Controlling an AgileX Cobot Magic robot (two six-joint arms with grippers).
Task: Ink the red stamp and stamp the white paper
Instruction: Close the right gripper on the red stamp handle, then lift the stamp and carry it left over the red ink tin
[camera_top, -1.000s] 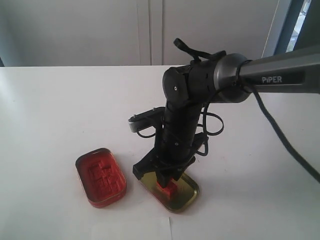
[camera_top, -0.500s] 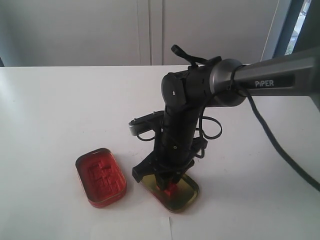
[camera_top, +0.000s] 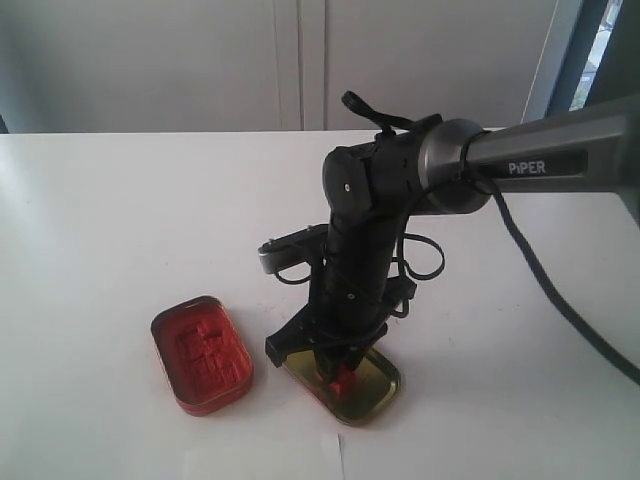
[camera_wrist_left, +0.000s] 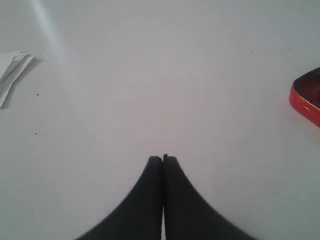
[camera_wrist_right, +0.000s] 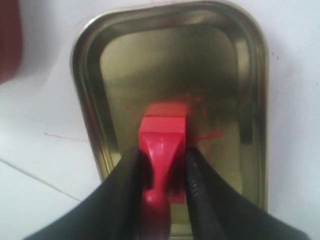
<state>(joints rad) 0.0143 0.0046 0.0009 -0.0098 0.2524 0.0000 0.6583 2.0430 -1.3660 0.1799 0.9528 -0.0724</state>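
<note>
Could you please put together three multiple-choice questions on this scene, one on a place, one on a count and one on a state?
1. Where is the red stamp?
A) in the gold tin
B) on bare tabletop
C) on a shelf

2. How many tins lie on the table in the exterior view?
A) one
B) two
C) four

3. The left hand is:
A) wide open
B) shut and empty
C) shut on a pen

Answers:
1 A: the stamp's base sits on the gold floor, with the right hand gripping its handle.
2 B: there are just the red ink tin and the gold one.
3 B: its fingers meet with nothing between them.
</note>
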